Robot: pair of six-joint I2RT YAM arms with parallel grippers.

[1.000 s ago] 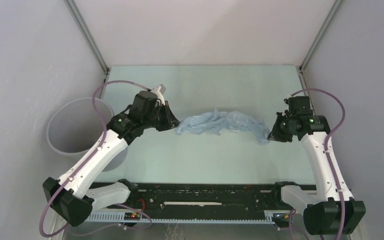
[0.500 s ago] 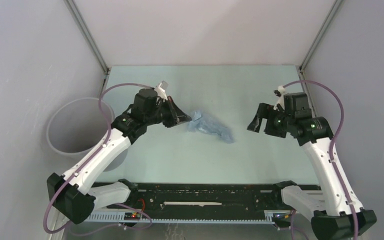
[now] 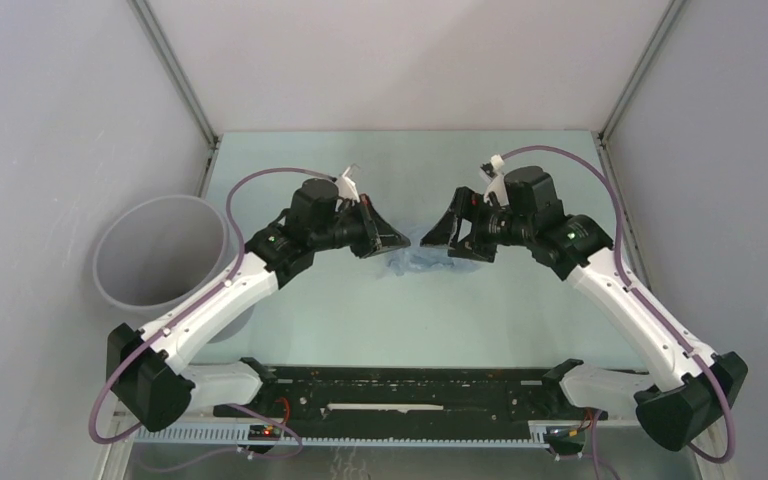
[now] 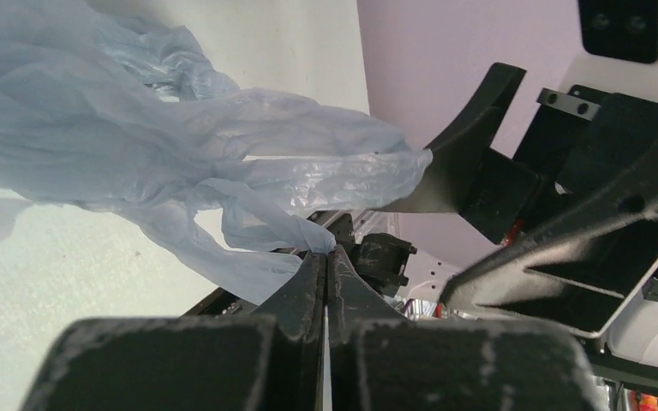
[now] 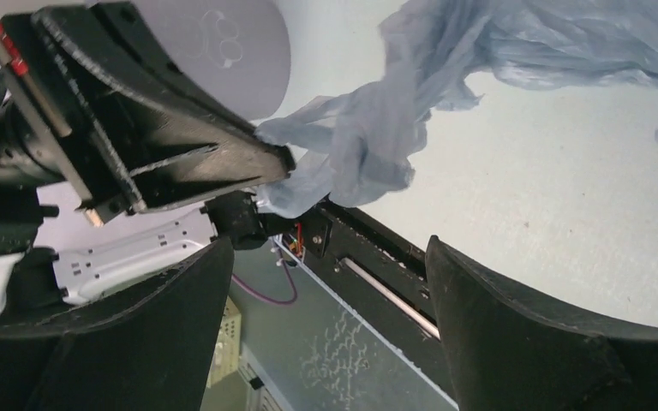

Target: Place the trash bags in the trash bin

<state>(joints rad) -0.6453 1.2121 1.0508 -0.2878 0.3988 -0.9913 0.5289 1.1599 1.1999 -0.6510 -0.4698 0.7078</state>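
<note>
The trash bag (image 3: 416, 264) is a crumpled pale-blue film bunched at mid-table. My left gripper (image 3: 402, 240) is shut on one corner of it; in the left wrist view the film (image 4: 163, 145) hangs from the pinched fingertips (image 4: 315, 265) and trails onto the table. My right gripper (image 3: 432, 238) stands open, tip to tip with the left one and just above the bag, with nothing between its jaws (image 5: 326, 265). Its camera sees the left gripper (image 5: 278, 163) clamping the bag (image 5: 368, 137). The round grey trash bin (image 3: 160, 255) stands at the far left.
The bin's grey side with faint white lettering (image 5: 223, 47) shows behind the left gripper. A black rail (image 3: 410, 395) runs along the near table edge between the arm bases. Enclosure walls (image 3: 60, 150) close in left and right.
My right gripper let go of the bag's right end, opened wide and swung left to meet the left gripper. The stretched bag collapsed into a bunch hanging from the left gripper, which shifted right.
</note>
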